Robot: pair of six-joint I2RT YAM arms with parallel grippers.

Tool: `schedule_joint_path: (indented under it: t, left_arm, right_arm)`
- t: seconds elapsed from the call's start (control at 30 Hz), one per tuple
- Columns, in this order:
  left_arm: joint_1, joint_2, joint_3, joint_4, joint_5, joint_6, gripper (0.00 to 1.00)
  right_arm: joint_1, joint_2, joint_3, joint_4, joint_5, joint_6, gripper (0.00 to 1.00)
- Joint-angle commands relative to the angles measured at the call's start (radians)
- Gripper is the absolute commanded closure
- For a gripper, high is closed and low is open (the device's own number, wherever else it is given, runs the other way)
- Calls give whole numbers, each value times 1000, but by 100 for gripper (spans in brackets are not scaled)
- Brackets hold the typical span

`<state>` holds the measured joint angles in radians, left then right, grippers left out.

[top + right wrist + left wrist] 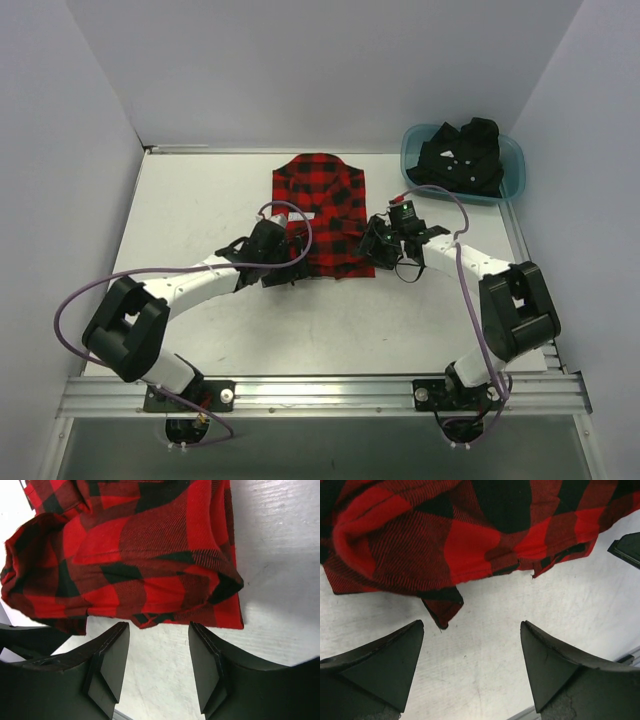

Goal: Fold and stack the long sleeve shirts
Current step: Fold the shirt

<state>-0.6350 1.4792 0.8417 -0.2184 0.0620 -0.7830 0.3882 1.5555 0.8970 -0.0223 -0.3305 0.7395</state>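
- Working on the red-and-black flannel shirt (318, 200): spread mid-table, collar to the far side, sides tucked in to a narrow rectangle, lower hem toward the arms.
- Probably about to fold hem up to collar (a judgement from the layout, nothing more).
- Left gripper (471, 625): jaws wide apart, nothing between, poised just short of the hem's left corner over bare table (190, 200).
- Right gripper (159, 626): jaws apart too, somewhat narrower, empty, just short of the hem's right corner.
- Next move: slide a finger under each corner, pinch every layer, lift both sides together and carry them evenly toward the collar.
- Worth minding the small dark flap hanging below the hem in the left wrist view; easy to catch that alone and leave the rest behind.
- Also the purple cable (292, 212) arching over the shirt's left edge; might drag the cloth on the lift.
- Off to the far right, well apart: plain black shirt (462, 158) heaped unfolded in the teal tub (412, 140).
- Nothing lying between either gripper and the hem.
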Motion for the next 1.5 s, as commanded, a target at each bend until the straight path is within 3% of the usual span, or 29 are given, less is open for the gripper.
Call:
schedule_joint_path:
  t: [0.0,0.9,1.33,1.47]
  left_arm:
    - [-8,33,66,53,-28,27,14]
    - [-17,147,204,45,-18,44,45]
    - [-2,156,260,24,-14,73,49]
    - [6,165,284,17,-13,79,49]
  right_arm:
    - [8,43,-4,68,-10,66,50]
    - [37,133,63,62,24,150,50]
    - [32,265,272,160,28,170,50]
    - [29,353,403,202,19,164,47]
